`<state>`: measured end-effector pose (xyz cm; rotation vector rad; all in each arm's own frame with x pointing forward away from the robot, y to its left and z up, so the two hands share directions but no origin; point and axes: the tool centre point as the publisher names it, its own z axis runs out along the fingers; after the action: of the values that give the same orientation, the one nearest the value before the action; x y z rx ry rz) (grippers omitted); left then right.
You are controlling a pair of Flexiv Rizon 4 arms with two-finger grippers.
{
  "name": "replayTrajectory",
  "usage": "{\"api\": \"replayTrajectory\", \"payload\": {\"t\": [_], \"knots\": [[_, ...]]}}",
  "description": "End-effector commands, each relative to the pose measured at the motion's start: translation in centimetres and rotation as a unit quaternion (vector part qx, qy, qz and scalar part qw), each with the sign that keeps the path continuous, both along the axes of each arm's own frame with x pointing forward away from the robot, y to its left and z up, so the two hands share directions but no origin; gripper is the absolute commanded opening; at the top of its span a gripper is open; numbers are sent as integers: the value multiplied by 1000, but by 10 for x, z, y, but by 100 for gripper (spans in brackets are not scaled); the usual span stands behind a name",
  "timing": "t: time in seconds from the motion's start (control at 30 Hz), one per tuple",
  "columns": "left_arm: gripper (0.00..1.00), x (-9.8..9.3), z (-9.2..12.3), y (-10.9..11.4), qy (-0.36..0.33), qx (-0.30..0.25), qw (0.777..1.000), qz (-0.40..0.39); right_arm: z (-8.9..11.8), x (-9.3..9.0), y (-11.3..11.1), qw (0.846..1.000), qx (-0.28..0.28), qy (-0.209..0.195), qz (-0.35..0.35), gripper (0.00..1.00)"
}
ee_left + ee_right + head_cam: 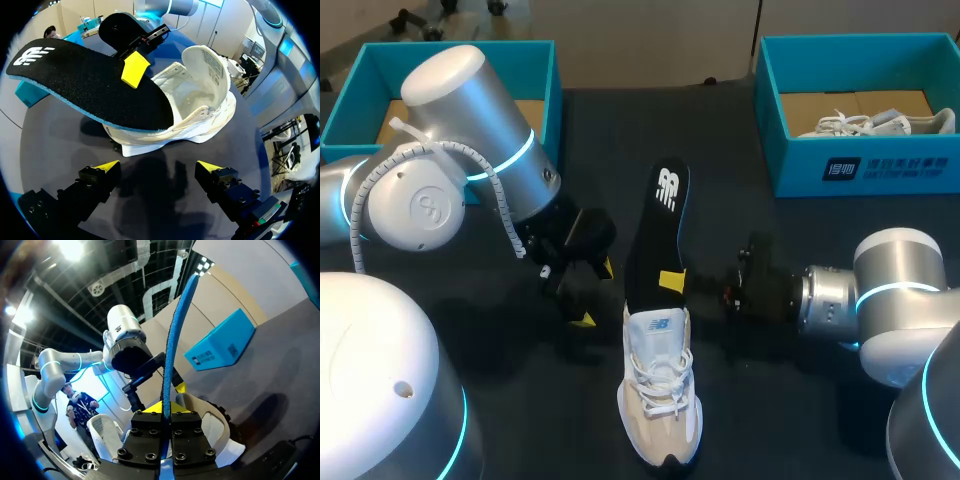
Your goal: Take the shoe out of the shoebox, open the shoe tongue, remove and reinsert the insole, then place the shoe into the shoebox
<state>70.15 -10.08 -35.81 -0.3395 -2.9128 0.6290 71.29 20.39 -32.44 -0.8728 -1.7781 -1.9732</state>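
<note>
A white shoe [660,400] lies on the dark table near the front middle, toe toward the front edge. A black insole [655,235] with a blue underside slants up out of its opening toward the back. My right gripper [672,281] comes in from the right and is shut on the insole's edge just above the shoe. In the right wrist view the insole [175,340] stands edge-on between the gripper's [166,412] closed fingers. My left gripper [595,294] is open just left of the shoe, touching nothing. In its wrist view the gripper [159,167] faces the shoe [200,110] and insole [90,85].
A teal shoebox [535,60] stands at the back left behind my left arm. Another teal shoebox [860,165] at the back right holds a second white shoe [870,122]. Bare dark tabletop lies between the two boxes.
</note>
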Motion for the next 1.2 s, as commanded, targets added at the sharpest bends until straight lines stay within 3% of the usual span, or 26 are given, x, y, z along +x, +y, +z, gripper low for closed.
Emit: {"api": "replayTrajectory", "payload": {"t": [0.03,1.2], "knots": [[100,-1,0,1,-2,1,1000,0,-2,-3,1,1000,-2,4,-6,0],[100,-1,0,1,-2,1,1000,0,-24,-36,1,998,-12,48,24,0]]}}
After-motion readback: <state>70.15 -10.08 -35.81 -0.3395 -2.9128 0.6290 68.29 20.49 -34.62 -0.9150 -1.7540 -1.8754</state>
